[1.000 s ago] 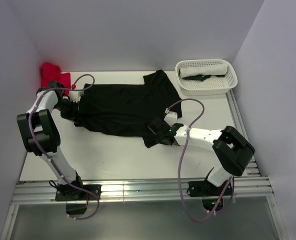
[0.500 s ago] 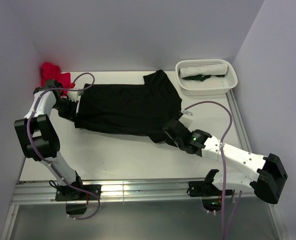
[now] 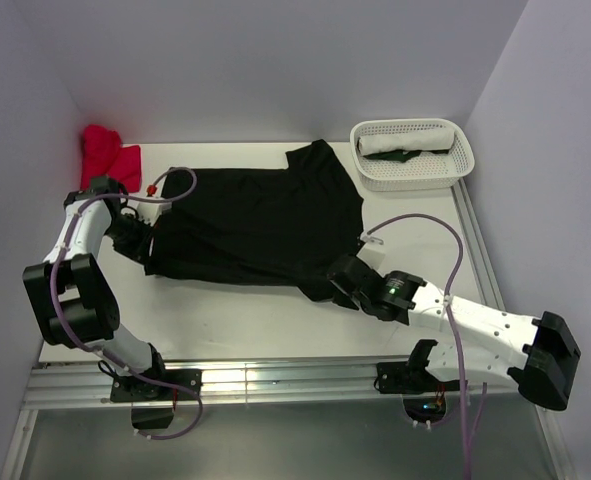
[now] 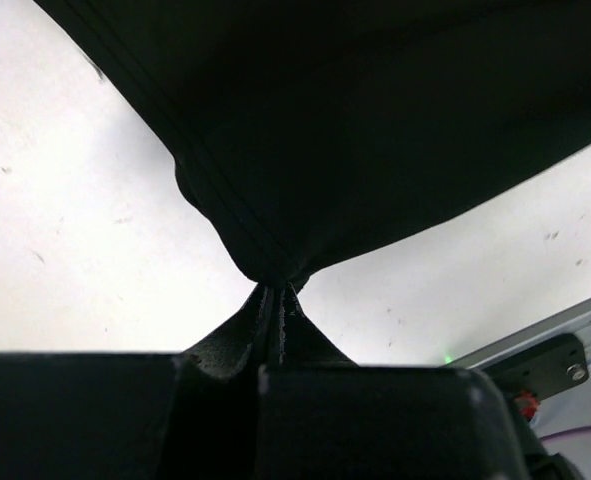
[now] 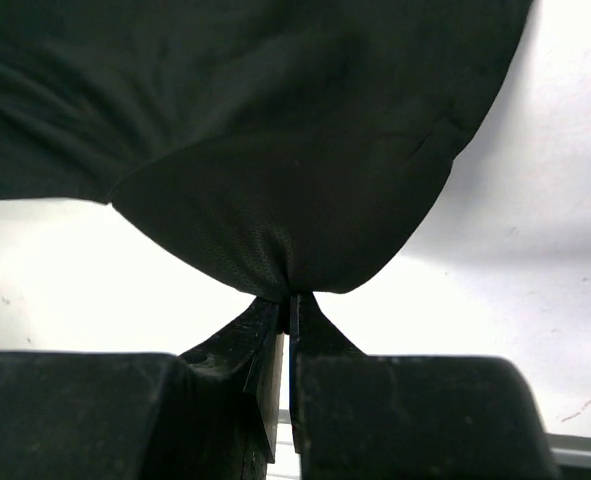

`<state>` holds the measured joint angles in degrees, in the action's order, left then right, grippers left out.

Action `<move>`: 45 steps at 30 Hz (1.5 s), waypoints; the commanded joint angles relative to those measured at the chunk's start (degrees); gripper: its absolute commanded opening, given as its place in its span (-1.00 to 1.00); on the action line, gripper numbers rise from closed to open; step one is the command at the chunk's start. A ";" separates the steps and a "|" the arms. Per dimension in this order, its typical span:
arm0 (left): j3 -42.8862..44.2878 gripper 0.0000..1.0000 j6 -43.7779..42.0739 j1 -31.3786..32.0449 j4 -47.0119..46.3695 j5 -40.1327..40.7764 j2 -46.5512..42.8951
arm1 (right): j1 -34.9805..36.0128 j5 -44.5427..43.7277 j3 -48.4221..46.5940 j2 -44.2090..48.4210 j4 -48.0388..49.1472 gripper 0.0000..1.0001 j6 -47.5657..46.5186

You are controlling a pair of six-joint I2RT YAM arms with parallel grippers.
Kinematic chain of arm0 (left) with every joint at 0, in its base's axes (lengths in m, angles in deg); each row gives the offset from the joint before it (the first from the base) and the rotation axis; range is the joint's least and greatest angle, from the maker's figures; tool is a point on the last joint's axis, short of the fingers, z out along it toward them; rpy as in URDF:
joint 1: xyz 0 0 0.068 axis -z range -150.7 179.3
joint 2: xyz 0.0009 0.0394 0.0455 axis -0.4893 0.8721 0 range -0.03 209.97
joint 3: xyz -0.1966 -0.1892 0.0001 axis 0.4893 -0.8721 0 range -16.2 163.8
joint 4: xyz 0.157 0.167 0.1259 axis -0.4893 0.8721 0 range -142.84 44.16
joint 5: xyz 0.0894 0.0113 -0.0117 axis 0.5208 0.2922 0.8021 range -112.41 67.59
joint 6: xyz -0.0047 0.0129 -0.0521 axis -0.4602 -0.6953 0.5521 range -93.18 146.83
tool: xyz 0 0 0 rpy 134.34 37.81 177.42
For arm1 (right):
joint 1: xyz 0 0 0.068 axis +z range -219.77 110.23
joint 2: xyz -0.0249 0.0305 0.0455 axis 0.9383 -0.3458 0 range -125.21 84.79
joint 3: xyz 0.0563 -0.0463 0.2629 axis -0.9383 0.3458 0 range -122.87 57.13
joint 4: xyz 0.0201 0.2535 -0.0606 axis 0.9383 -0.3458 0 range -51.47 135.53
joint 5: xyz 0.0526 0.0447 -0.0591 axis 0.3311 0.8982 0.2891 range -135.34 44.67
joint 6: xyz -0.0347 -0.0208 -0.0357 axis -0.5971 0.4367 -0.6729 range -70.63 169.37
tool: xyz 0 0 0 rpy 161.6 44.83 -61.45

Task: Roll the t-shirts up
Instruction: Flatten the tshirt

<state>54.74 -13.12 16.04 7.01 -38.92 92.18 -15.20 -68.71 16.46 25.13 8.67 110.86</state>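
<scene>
On the table [image 3: 235, 320] the black t-shirt [image 3: 255, 215] lies long left-to-right, left hand [image 4: 277, 292] and right hand [image 5: 287, 298] pinching it.

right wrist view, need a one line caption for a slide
Right gripper pinching a bunched edge of the soft black fabric t-shirt, white tabletop behind it.

Checked all 3 views: no legible txt, labels, brand marks, nos. or signs on any surface.
</scene>
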 commanded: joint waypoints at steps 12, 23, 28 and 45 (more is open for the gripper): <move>-3.79 -0.75 -5.23 -0.72 -0.18 4.30 1.31 | 1.42 1.85 -4.86 -11.63 4.52 -0.05 -4.80; -3.17 -0.70 -4.70 -0.89 -0.70 4.47 3.33 | -3.67 -0.97 1.89 1.21 -0.57 0.22 -0.15; -2.73 -0.71 -4.44 -0.89 -0.62 4.30 4.04 | -4.29 -1.68 5.50 1.47 -0.07 0.12 3.19; -2.21 -0.74 -3.91 -0.81 -0.53 4.65 4.39 | -4.20 0.26 10.43 0.77 9.97 0.01 6.35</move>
<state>51.00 -16.99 15.38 6.35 -34.46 96.46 -19.73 -66.11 25.99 25.68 16.47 114.51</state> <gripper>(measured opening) 0.134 0.504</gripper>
